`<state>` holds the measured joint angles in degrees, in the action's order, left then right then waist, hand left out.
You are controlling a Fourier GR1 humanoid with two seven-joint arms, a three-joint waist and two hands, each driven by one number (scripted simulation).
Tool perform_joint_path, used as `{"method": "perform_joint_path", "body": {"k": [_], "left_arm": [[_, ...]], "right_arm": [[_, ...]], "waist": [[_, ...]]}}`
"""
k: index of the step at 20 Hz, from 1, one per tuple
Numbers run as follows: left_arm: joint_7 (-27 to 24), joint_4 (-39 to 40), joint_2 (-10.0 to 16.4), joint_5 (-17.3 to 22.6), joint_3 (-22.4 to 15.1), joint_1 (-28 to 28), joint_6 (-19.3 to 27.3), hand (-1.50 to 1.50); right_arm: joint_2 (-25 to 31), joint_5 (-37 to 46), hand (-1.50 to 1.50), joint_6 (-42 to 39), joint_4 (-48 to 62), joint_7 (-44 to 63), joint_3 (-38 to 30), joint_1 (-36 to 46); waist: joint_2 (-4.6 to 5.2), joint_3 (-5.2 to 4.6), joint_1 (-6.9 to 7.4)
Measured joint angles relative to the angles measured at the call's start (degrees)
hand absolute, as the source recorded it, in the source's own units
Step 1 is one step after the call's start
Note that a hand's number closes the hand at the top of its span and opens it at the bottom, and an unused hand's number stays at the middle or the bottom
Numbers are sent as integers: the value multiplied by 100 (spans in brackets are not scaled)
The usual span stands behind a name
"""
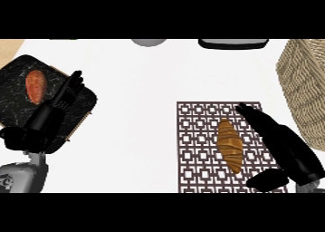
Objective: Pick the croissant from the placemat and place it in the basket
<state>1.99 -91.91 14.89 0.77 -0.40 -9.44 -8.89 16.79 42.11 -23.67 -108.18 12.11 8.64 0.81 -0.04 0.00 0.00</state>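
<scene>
Your right hand point(293, 155) is over the placemat point(198, 136). Its fingers point(255, 116) are straight and pressed together, and the thumb sticks out low on the inner side.

The croissant point(229, 145) lies lengthwise on the placemat, just beside the fingers on the thumb side and above the thumb tip. Nothing is curled round it. You cannot tell whether the fingers touch it.

The basket point(312, 90) sits on the outer side of the fingers, near them.

Your left hand point(48, 118) rests at the left of the counter point(138, 113), fingers straight and up, over a black board point(10, 93). A reddish-brown piece of food point(34, 86) lies just beside those fingertips.
</scene>
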Motion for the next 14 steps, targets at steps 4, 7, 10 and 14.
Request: {"method": "perform_joint_path", "body": {"k": [4, 7, 10, 14], "left_arm": [[37, 6, -112, -104, 15, -51, -34, 0], [-32, 28, -115, -138, 119, 14, -149, 0], [17, 11, -127, -126, 224, -22, -232, 0], [56, -13, -250, -227, 224, -39, -211, 0]], "right_arm": [[-214, 422, -150, 134, 230, 46, 268, 14], [-304, 583, -150, 117, 371, 34, 281, 101], [-461, 782, -150, 228, 613, 24, 347, 192], [-512, 904, -150, 307, 1101, -121, 218, 416]], "waist": [[1, -1, 0], [2, 0, 2], [2, 0, 3], [3, 0, 6]]}}
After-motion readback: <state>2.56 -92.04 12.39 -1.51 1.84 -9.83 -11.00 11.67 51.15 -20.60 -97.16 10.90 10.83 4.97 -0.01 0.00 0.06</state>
